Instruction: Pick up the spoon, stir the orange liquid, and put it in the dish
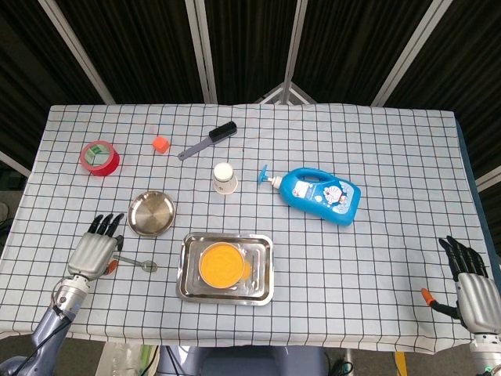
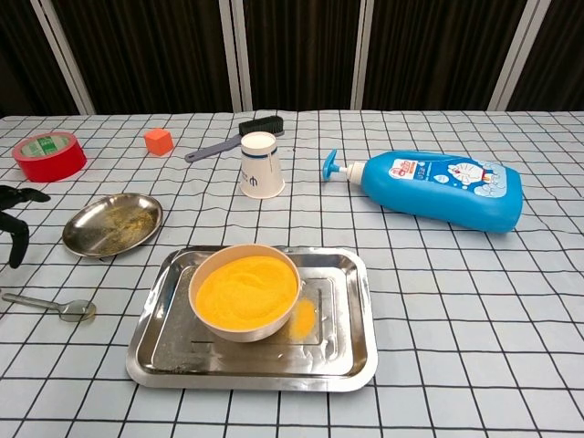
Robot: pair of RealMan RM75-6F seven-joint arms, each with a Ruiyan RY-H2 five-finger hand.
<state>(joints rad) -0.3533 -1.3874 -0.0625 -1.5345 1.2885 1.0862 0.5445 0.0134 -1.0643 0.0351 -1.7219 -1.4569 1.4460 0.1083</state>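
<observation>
A small metal spoon [image 1: 139,262] [image 2: 53,306] lies flat on the checked cloth, left of the steel tray [image 1: 188,291] [image 2: 359,338]. In the tray stands a bowl of orange liquid [image 1: 220,265] [image 2: 246,290]. A round metal dish [image 1: 151,213] [image 2: 111,224] sits behind the spoon. My left hand [image 1: 95,250] hovers just left of the spoon's handle, fingers spread, holding nothing; in the chest view only its dark fingertips [image 2: 15,228] show at the left edge. My right hand [image 1: 473,288] hovers open at the table's front right corner.
Further back stand a paper cup [image 1: 224,178], a blue pump bottle [image 1: 322,193] lying on its side, a black brush [image 1: 209,139], an orange cube [image 1: 160,143] and a red tape roll [image 1: 100,157].
</observation>
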